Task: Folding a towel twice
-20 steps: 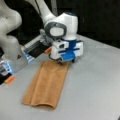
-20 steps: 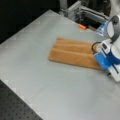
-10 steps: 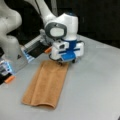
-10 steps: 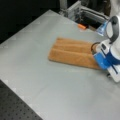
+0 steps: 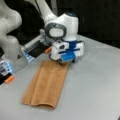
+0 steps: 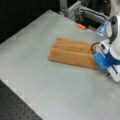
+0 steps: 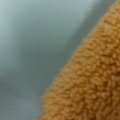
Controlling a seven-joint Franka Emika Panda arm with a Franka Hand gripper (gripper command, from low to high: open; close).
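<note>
One towel point(image 5: 46, 85) on grey table point(image 5: 95, 90), dark room; gripper point(image 5: 63, 62) at its end, finger spacing unclear.

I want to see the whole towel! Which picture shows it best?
A front view shows the towel best: the long folded strip lies nearly whole on the table, only its end at the gripper hidden. Another front view shows it lengthwise, its far end under the gripper. The wrist view shows just the towel's fuzzy edge and grey table.
</note>
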